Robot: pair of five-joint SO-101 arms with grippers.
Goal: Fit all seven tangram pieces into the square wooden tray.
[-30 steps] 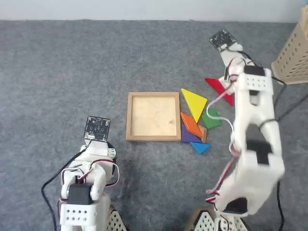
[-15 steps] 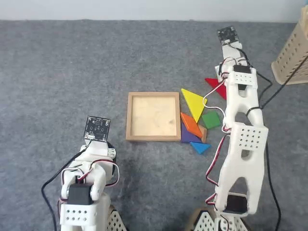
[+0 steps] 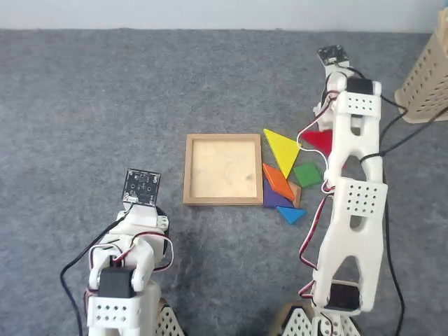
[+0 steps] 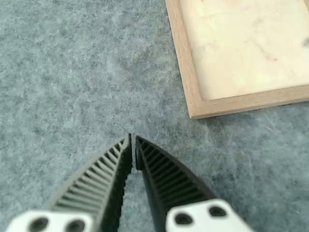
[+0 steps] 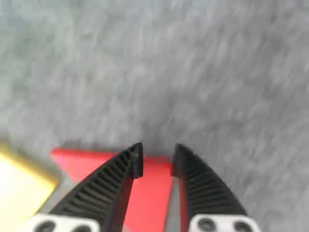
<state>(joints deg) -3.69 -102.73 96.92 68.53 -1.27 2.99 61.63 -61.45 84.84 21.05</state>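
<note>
Carpet with the square wooden tray empty at mid-frame, loose pieces just right of it.
Red triangle lies upper right under my right gripper, jaws slightly apart: I should straddle one edge squarely, then close gently. Left gripper is closed, lower left.

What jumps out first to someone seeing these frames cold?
The wooden tray sits mid-carpet with no pieces in it. Bright pieces cluster just to its right: a yellow triangle, a green square and a red triangle farthest out. The tall white right arm stretches over that side, with the right gripper slightly open above the red triangle. The left gripper is shut over carpet near a tray corner.
</note>
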